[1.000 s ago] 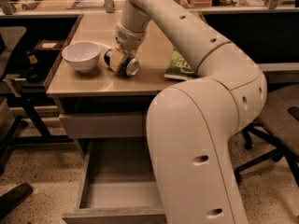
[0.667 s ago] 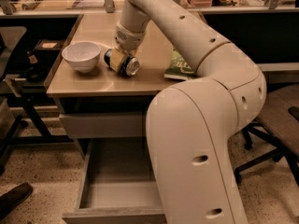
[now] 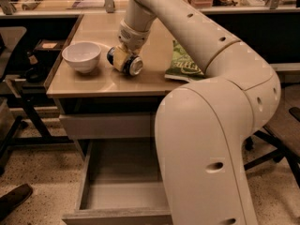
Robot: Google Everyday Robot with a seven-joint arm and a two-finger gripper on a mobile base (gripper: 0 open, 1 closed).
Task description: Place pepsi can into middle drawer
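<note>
The pepsi can (image 3: pixel 131 64), blue with a silver end, lies on its side on the tan table top (image 3: pixel 93 84), just right of the white bowl. My gripper (image 3: pixel 122 59) reaches down from the arm and is shut on the can, with one cream finger (image 3: pixel 120 57) across the can's middle and the other hidden behind it. The can rests on the table. The middle drawer (image 3: pixel 117 215), a grey box with a smooth floor, stands pulled open below the table, partly hidden by my arm's big white body.
A white bowl (image 3: pixel 82 56) stands left of the can. A green chip bag (image 3: pixel 183 64) lies to its right. A closed grey drawer front (image 3: pixel 105 125) sits above the open drawer. Chair legs (image 3: pixel 269 146) stand at the right, dark furniture (image 3: pixel 21 78) at the left.
</note>
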